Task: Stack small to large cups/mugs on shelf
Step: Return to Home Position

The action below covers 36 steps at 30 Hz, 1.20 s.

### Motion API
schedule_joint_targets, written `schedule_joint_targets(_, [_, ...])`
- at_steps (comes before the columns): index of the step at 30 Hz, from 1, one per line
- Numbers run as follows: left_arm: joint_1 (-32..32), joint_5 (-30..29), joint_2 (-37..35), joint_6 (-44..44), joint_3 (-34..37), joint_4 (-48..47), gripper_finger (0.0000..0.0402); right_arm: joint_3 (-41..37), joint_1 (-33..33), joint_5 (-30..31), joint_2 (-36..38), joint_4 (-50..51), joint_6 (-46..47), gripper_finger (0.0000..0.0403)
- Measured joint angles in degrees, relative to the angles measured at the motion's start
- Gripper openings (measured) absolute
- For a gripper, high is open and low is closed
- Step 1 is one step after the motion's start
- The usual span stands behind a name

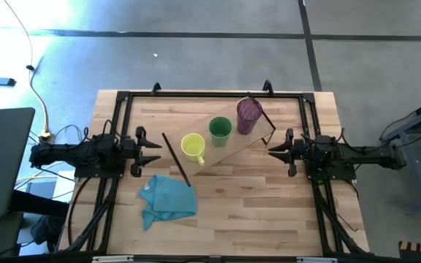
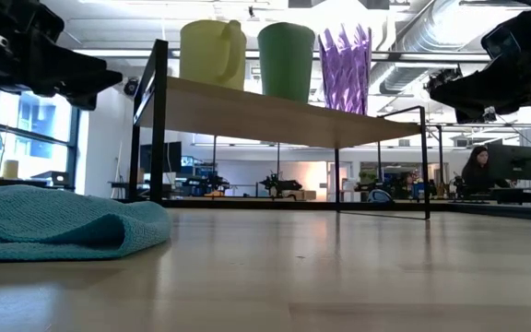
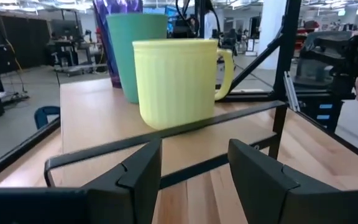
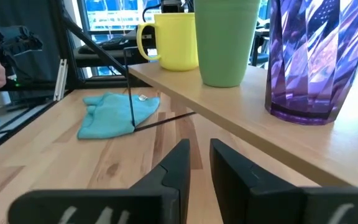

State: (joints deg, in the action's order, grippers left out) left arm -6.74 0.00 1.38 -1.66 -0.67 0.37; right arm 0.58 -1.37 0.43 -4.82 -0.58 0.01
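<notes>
The light-wood shelf (image 1: 229, 146) stands slantwise on the table on thin black legs. Three vessels stand in a row on its board, each on its base: the yellow mug (image 1: 193, 146), the green cup (image 1: 220, 130) and the purple tumbler (image 1: 249, 115). In the low view they show as yellow mug (image 2: 212, 53), green cup (image 2: 287, 60) and tumbler (image 2: 344, 69). My left gripper (image 1: 154, 151) hovers open, level with the shelf's left end and facing the yellow mug (image 3: 176, 81). My right gripper (image 1: 272, 148) hovers by the shelf's right end near the tumbler (image 4: 316, 56), with a narrow gap between its fingers.
A crumpled teal cloth (image 1: 168, 197) lies on the tabletop near the shelf's left leg, toward the near edge. A black frame (image 1: 210, 93) runs along the table's far side and both flanks. A person sits far behind the table (image 2: 476, 171).
</notes>
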Motion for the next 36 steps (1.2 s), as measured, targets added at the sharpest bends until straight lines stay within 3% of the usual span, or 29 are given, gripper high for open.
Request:
schedule_joint_targets(7, [0.0,-0.05,2.3,2.46,0.0,0.01,0.0172,0.0,0.0,0.0,-0.11,0.02,1.73,0.0053])
schedule_joint_targets(18, [0.0,5.21,2.08,5.21,0.0,0.75,0.0172,0.0,0.0,0.01,-0.11,0.0,2.49,0.0053])
schedule_joint_targets(36, [0.0,4.71,2.08,6.57,0.0,0.73,0.0172,0.0,0.0,0.01,-0.11,0.0,2.49,0.0053])
